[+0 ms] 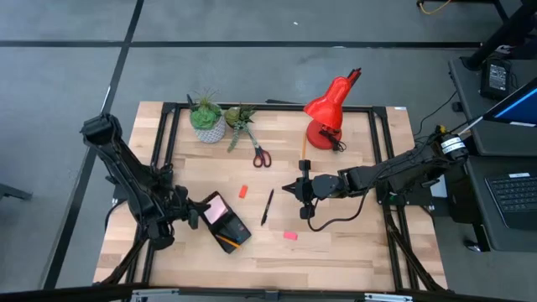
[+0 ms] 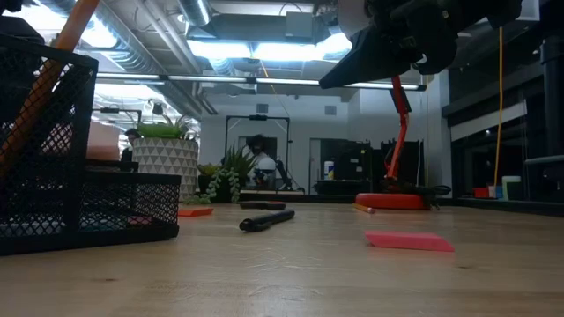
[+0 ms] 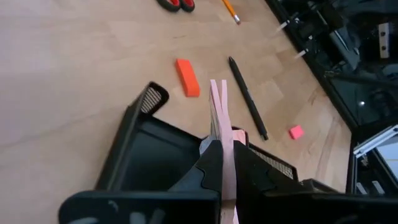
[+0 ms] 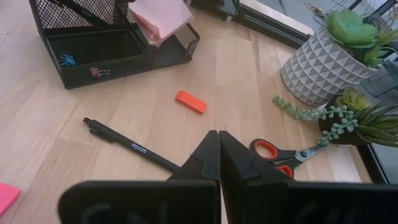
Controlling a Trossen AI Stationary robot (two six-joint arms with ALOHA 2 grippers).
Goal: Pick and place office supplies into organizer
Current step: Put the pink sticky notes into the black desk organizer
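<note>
The black mesh organizer stands at the table's near left, an orange pencil lying in it. My left gripper hovers over the organizer, shut on the pink sticky-note pad. My right gripper hangs shut above mid-table and holds nothing. Flat on the wood lie a black pen, an orange eraser, a pink eraser, red-handled scissors and a second pencil. My left gripper pinches the pad's two flat faces between its two fingers, and the pad shows edge-on in the left wrist view. The pad's free part reaches out past the fingertips. The fingers slant down from the table's left over the organizer's compartments. I cannot tell whether the pad touches the organizer.
A red desk lamp stands at the far right, two potted plants at the far left. A dark cable hangs from my right arm. The second pencil lies between the pen and the lamp.
</note>
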